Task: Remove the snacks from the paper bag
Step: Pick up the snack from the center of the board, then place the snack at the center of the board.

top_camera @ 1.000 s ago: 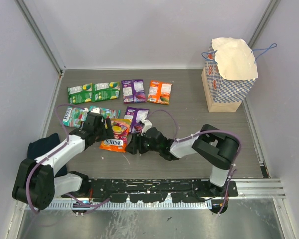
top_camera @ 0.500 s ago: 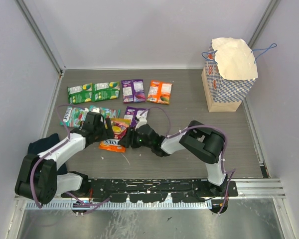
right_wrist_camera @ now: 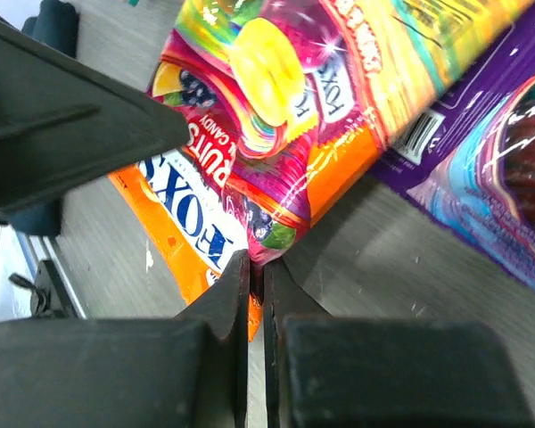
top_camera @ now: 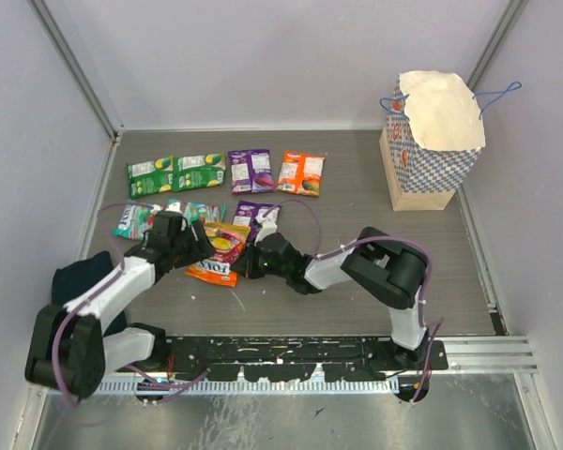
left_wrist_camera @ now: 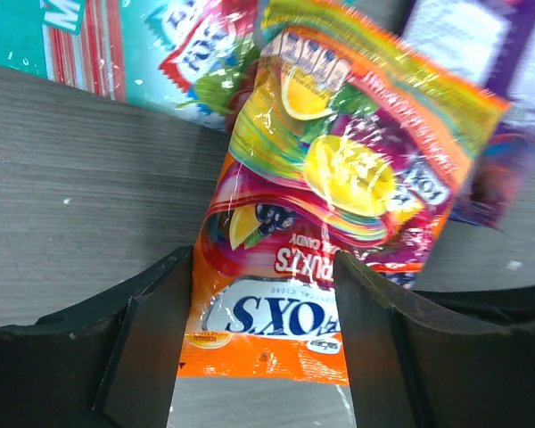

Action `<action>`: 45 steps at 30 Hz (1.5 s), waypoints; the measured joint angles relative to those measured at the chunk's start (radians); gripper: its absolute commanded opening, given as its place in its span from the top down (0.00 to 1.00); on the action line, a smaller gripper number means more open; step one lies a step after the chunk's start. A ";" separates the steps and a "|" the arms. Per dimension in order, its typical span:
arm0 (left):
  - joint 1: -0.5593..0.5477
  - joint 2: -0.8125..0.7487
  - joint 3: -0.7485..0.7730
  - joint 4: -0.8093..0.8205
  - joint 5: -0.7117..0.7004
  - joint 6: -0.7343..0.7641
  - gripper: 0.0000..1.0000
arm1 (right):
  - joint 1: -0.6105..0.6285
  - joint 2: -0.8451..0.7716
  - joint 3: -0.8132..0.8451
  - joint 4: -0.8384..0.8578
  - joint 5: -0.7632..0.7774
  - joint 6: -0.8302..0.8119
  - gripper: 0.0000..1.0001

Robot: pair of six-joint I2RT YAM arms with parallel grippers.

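One orange-yellow snack lies at the front middle: a rainbow fruit packet (top_camera: 223,244) (right_wrist_camera: 276,116). My right gripper (top_camera: 251,262) (right_wrist_camera: 259,263) is shut on the near corner of the rainbow packet. From the left, my left gripper (top_camera: 196,247) (left_wrist_camera: 260,263) stands open, its fingers straddling the packet's orange end. Several more snacks lie flat in rows behind, green (top_camera: 150,175), purple (top_camera: 251,171) and orange (top_camera: 301,173). The paper bag (top_camera: 430,141) stands upright at the far right, mouth open, well away from both grippers.
Teal packets (top_camera: 136,220) and a purple packet (top_camera: 260,213) (right_wrist_camera: 490,160) lie just behind the rainbow packet. A dark blue cloth (top_camera: 75,278) sits at the near left by the left arm. Metal frame rails border the table on each side.
My right gripper moved left to the rainbow packet and shut on its corner. The left jaws have narrowed a little around the packet's orange end.
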State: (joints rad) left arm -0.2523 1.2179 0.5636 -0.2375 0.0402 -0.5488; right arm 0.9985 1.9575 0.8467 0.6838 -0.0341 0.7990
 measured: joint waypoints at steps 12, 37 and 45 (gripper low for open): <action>-0.036 -0.280 0.121 -0.002 0.076 -0.118 0.32 | -0.210 -0.548 -0.118 -0.264 -0.199 -0.250 0.99; -0.310 0.322 0.552 0.087 0.123 -0.138 0.29 | -0.794 -0.896 -0.259 -0.815 -0.116 -0.152 1.00; -0.335 0.401 0.587 0.088 0.147 -0.138 0.29 | -0.592 -0.949 -0.424 -0.737 0.380 0.381 0.52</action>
State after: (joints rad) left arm -0.5869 1.6188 1.1511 -0.1493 0.1871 -0.6872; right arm 0.4065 1.0088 0.4225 -0.0528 0.3454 1.1801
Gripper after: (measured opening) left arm 0.711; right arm 0.094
